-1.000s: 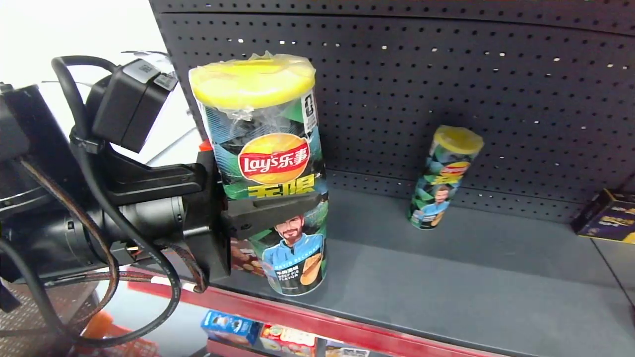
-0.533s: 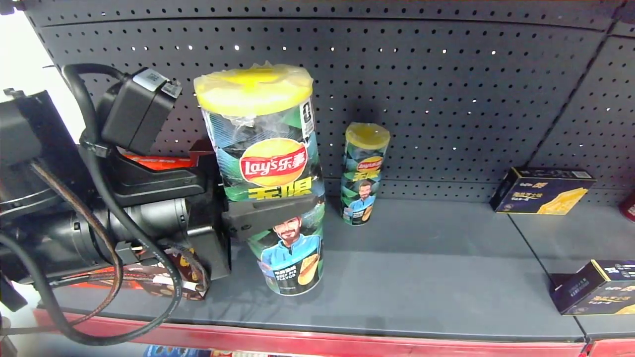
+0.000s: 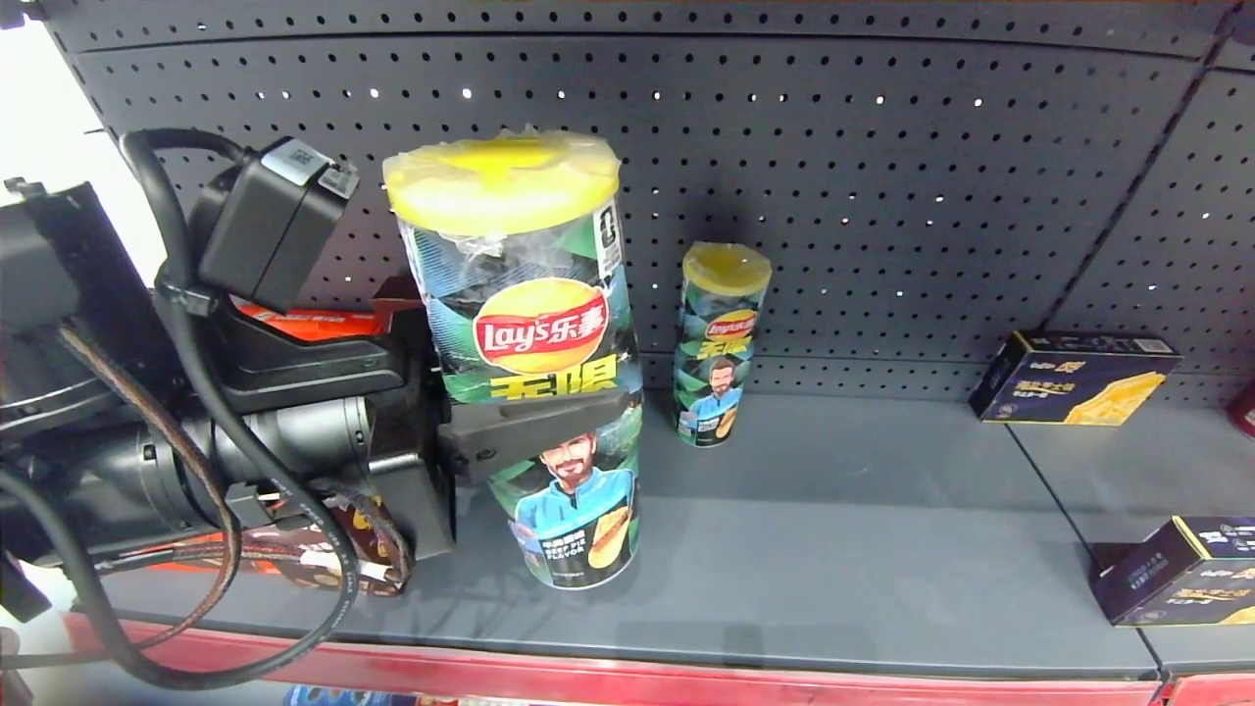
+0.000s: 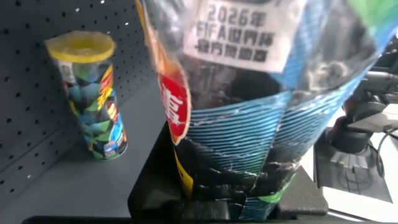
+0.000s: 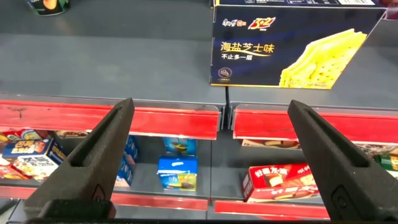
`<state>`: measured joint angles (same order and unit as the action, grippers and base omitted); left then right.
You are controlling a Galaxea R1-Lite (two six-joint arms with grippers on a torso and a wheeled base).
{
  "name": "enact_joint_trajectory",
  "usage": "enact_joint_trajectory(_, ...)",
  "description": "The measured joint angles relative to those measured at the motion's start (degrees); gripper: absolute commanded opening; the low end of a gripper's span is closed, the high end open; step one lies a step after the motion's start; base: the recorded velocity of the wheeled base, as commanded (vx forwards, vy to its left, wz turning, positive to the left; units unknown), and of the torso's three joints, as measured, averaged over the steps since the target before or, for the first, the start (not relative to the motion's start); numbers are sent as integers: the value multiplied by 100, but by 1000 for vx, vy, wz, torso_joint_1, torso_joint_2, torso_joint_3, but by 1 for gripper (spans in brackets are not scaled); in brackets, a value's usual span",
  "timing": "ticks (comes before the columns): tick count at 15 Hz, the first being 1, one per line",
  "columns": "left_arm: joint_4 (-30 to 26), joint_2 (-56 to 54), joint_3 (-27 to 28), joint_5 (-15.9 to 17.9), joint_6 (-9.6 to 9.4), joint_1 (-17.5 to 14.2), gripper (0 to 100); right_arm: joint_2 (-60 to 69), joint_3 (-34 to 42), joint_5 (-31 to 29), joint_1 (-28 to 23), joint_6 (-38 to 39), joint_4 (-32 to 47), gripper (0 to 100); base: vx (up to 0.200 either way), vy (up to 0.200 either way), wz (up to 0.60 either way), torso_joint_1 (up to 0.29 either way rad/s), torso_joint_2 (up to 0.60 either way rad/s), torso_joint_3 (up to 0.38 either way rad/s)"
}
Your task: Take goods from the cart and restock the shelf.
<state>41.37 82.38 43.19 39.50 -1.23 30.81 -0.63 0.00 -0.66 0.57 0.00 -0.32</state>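
Found left gripper [image 3: 549,431] clamped side-on around the middle of the chips can [image 3: 520,324]. Noted one of its fingers [image 3: 534,424] crossing the front of the can just below the logo, the other hidden behind the can. Confirmed can upright, yellow lid on top, at the front left of the shelf [image 3: 833,549]. Could not tell whether the base touches the shelf.

Recorded second can [image 3: 721,343] standing upright farther back, close against the pegboard [image 3: 882,196], to the right of the held can and well apart from it.

Found right gripper [image 5: 210,106] spread wide and holding nothing. Noted its fingers [image 5: 93,168] in front of the shelf's red front edge [image 5: 155,118], with a dark box [image 5: 286,43] lying on the shelf just behind that edge, beyond the fingertips and untouched.
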Motion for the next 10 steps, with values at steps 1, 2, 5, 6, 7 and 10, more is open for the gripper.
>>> enact_joint_trajectory(1, 0, -2, 0, 5, -5, -38, 0, 0, 0, 1, 0, 0, 0, 100, 0, 0, 0, 0, 0, 0)
enact_joint_trajectory(2, 0, -6, 0, -1, 0, -66, 0, 0, 0, 1, 5, 0, 0, 100, 0, 0, 0, 0, 0, 0)
enact_joint_trajectory(5, -10, -9, -9, 0, 0, -143, 0, 0, 0, -2, 5, 0, 0, 100, 0, 0, -200, 2, 1, 1)
enact_joint_trajectory(6, -10, -11, -20, -4, 0, -167, 0, 0, 0, -2, 5, 0, -1, 100, 0, 0, 0, 0, 0, 0)
enact_joint_trajectory(7, -21, -11, -28, -4, 1, -184, 0, 0, 0, 0, 5, 5, 2, 100, 0, 0, 0, 0, 0, 0)
enact_joint_trajectory(10, -2, -33, -50, -20, 0, -221, 0, 0, 0, 4, 5, -5, 0, 100, 0, 0, 0, 0, 0, 0)
